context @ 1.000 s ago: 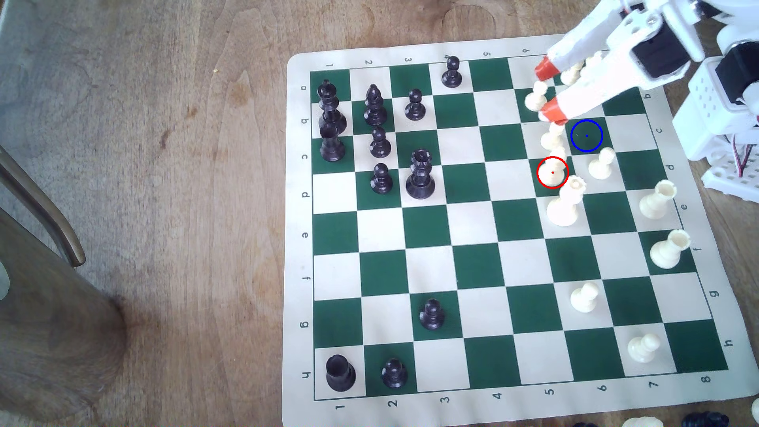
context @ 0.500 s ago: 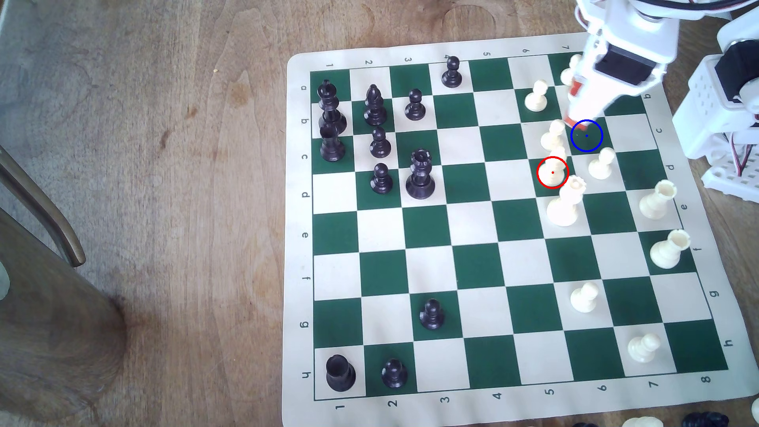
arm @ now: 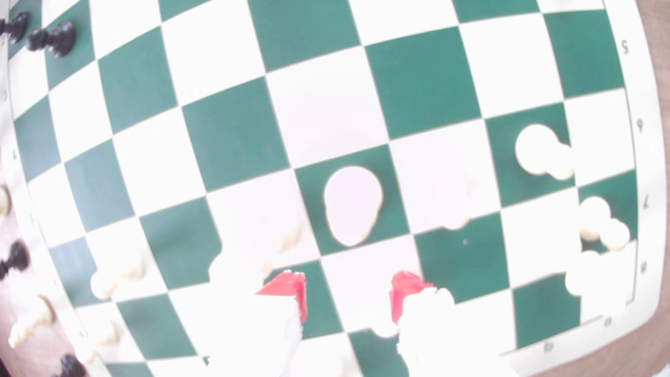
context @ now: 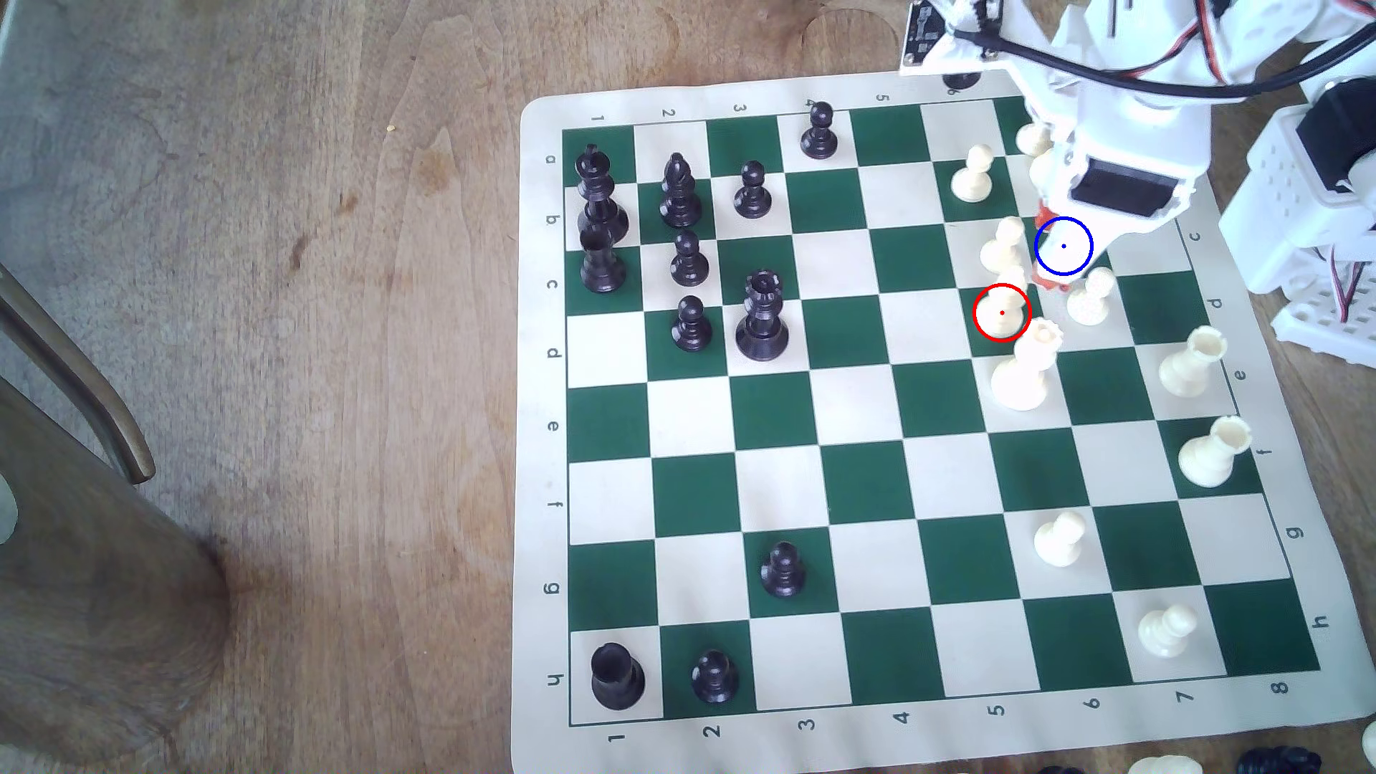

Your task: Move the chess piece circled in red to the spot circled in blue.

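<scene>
Reaching for the small cream-white plastic chess piece with the round flared base (context: 1001,312) is the step in hand, and it is not yet gripped: it stands upright on its red-ringed dark green square, while the white claw with red-orange tips (arm: 348,295) hangs just short of it, jaws apart and empty, as the wrist view shows with the piece (arm: 351,204) ahead of the gap between the tips. To do this well, I judge the claw should carry on forward until the piece sits squarely between the tips, then come down low on the stem before closing. Room is tight: in the exterior view another small cream pawn (context: 1004,244) stands just beyond the target piece, the tall cream piece with the crown top (context: 1026,368) is just beside it on the near side, and a further cream pawn (context: 1091,298) stands close by at the exterior view's right. The blue-ringed dark green square (context: 1100,262) lies near, largely under the arm, so a short lift straight up, clear of the neighbours' heads, looks wise. The green and cream roll-up chess mat (context: 856,476) has open squares toward its middle, and the wooden surface (context: 298,372) lies beyond the mat's edge.
</scene>
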### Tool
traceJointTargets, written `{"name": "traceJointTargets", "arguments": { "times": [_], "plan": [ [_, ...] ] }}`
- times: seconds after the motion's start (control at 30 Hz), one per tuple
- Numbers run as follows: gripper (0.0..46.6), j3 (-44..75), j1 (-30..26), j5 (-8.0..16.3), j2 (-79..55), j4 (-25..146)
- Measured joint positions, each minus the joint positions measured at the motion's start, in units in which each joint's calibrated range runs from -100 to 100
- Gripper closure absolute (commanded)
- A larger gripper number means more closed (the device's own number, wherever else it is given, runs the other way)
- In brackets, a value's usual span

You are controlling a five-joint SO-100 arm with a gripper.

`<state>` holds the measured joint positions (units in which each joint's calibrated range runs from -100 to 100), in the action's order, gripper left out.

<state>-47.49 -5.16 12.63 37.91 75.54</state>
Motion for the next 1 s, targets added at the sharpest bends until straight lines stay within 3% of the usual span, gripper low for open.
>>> {"name": "traceJointTargets", "arguments": {
  "times": [1.0],
  "plan": [
    [33.3, -10.12, -0.96, 1.76, -5.53, -15.38]
  ]
}}
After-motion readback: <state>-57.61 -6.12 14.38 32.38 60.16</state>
